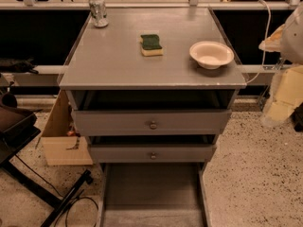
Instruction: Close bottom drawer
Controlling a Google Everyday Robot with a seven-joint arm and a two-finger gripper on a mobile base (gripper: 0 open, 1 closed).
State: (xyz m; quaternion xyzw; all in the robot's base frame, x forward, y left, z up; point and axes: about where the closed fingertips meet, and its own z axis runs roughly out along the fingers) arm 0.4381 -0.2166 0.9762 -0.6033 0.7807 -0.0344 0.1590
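At your far left a black stand point(33, 174) and its cable sprawl over the speckled floor, well apart from the work; a cardboard box point(61, 143) leans just beside the cabinet's left side, likely parked there out of the way, and it does not cross the drawer's path. A crumpled can point(98, 11) stands upright at the back left corner of the grey cabinet top point(109, 65); it sits far from the front edge, so a firm shove on the unit should not tip it off, though that is my judgement.

In the middle, the sponge point(151, 45) lies flat on the top. Below it come the top drawer point(152, 122) and the middle drawer point(152, 153), each with a small round knob. Your target, the bottom drawer point(152, 188), is drawn far out toward the camera, its long grey tray open to view from above; its front runs off the lower edge, so the knob is hidden from you. It has its whole travel left to go; you will need to push on the front, straight along the rails.

To the right a pale bowl point(211, 54) rests near the top's right front corner. At the right edge the gripper point(283, 96) hangs as a pale shape beside the cabinet, high and well apart from the drawer front; whether it is wide or narrow I cannot tell, and it holds nothing that I can make out.
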